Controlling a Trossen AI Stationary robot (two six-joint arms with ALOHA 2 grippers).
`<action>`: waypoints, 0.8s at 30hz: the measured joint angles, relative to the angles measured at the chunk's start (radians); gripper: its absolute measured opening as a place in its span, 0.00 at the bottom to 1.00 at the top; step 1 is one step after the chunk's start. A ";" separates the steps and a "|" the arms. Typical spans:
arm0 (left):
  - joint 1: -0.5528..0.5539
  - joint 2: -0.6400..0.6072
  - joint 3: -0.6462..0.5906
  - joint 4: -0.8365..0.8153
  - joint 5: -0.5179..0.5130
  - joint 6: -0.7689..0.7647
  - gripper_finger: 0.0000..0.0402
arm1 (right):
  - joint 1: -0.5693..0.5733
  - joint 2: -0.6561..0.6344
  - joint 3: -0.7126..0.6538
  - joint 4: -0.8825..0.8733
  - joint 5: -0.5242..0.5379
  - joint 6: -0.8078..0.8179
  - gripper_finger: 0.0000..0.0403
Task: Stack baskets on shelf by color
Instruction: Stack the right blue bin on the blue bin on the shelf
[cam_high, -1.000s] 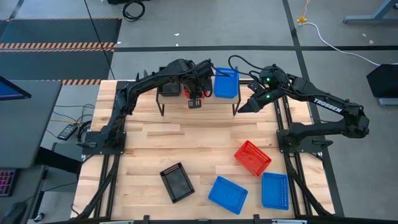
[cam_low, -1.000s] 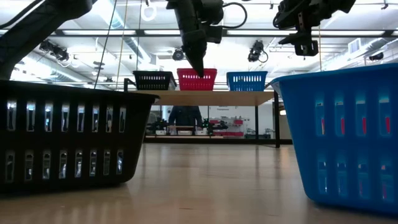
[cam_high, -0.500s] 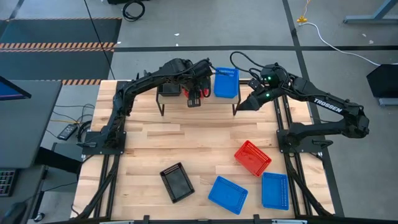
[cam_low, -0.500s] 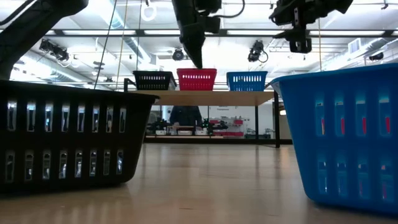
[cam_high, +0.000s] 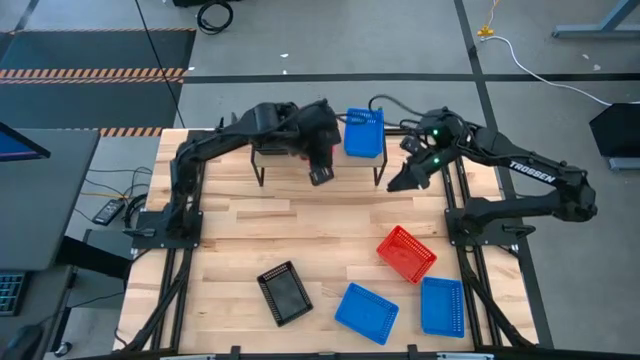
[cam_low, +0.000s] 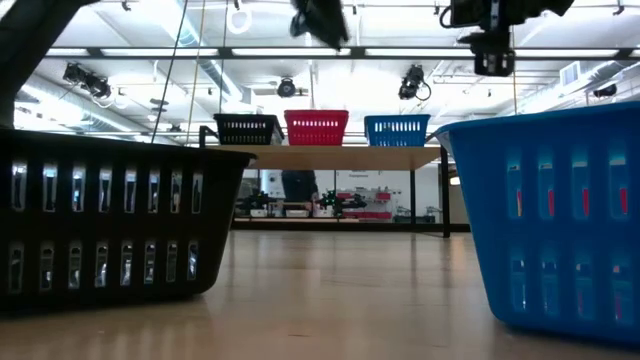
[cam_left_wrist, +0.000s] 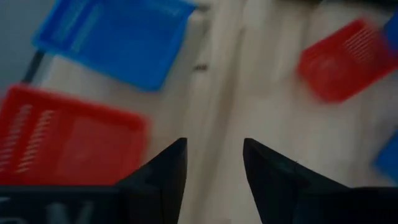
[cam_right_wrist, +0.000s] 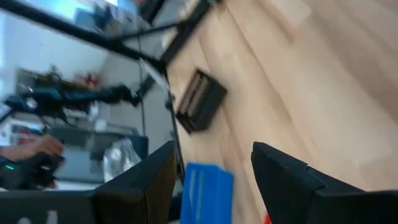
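Placement on the shelf appears to be finished for one round, and a fresh pick-up is judged to be the step in hand. Three baskets are seen on the shelf top in the low view: a black basket, a red basket and a blue basket, side by side. The left gripper is held above the shelf's front edge; its fingers are parted by a moderate gap and nothing is held between them, the shelved red basket lying just beside and below one fingertip. The right gripper hangs beside the shelf's right end, near the shelved blue basket; its fingers are likewise open and empty, with bare worktop beyond them.

Four baskets lie loose on the worktop, well apart from both sets of fingers: a loose black basket, two loose blue baskets and a loose red basket. The next move is judged to call for a descent onto one of these, a grip on its rim, and a stack on the matching colour.
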 joint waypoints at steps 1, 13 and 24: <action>-0.023 -0.003 0.000 0.027 0.001 -0.033 0.41 | 0.018 0.000 0.000 -0.028 0.009 -0.015 0.53; -0.285 -0.013 0.000 0.542 -0.172 -0.428 0.40 | 0.307 -0.022 0.000 -0.264 0.127 -0.018 0.53; -0.471 -0.013 0.000 0.592 -0.469 -0.594 0.40 | 0.659 -0.023 0.000 -0.482 0.222 0.030 0.53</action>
